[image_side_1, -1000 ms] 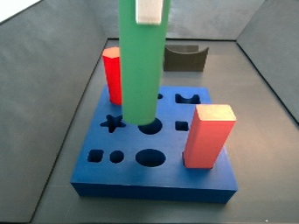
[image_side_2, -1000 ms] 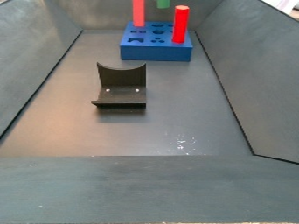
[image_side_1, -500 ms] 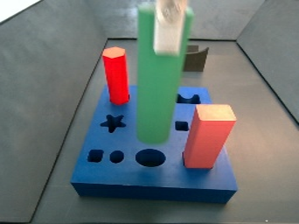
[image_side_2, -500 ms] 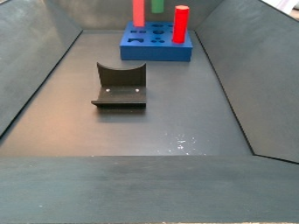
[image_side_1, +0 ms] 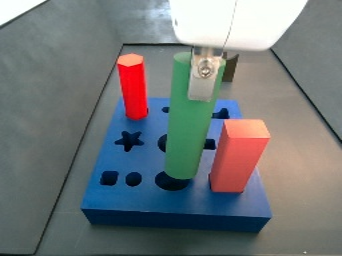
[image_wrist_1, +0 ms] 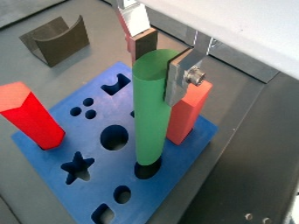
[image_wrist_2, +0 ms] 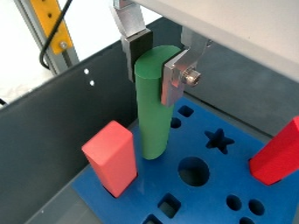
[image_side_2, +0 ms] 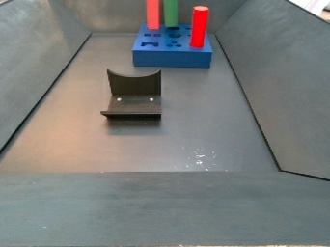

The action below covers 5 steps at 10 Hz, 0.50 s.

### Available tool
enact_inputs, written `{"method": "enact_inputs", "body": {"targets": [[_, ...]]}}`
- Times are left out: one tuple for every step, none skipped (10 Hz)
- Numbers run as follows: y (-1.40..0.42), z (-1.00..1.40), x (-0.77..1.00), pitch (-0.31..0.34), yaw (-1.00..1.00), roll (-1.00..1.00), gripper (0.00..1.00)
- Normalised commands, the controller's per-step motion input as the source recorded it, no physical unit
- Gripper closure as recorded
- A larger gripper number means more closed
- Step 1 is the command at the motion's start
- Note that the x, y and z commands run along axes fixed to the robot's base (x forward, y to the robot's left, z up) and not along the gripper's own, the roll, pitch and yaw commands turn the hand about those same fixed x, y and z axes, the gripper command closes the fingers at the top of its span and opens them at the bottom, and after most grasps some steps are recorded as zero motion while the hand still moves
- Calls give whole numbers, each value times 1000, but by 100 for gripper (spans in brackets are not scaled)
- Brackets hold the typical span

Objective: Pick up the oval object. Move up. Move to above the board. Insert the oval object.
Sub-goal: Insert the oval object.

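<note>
Three of four steps look done: the green oval peg (image_side_1: 185,115) is clamped near its top between the fingers (image_wrist_1: 181,72) of the gripper (image_wrist_1: 159,58), upright over the blue board (image_side_1: 154,210), which sits at the far end of the tabletop (image_side_2: 168,135). Its lower end sits at a hole along the board's front row; whether it has entered is hard to tell. Insertion and release remain. Board contents, left to right in a side view: red hexagonal peg (image_side_1: 131,85) standing at the back-left corner, green peg near the middle, red square block (image_side_1: 238,154) at the right edge. Star, circle and small square holes are empty. Dark fixture (image_side_2: 131,95) mid-tabletop.
</note>
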Motion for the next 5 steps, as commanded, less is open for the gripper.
{"method": "enact_inputs", "body": {"targets": [[0, -314, -169, 0, 0, -11, 100], [-80, -449, -111, 0, 0, -16, 100], [-57, -446, 0, 0, 11, -36, 100], [-89, -460, 0, 0, 11, -37, 100], [-117, -451, -17, -24, 0, -64, 100]]}}
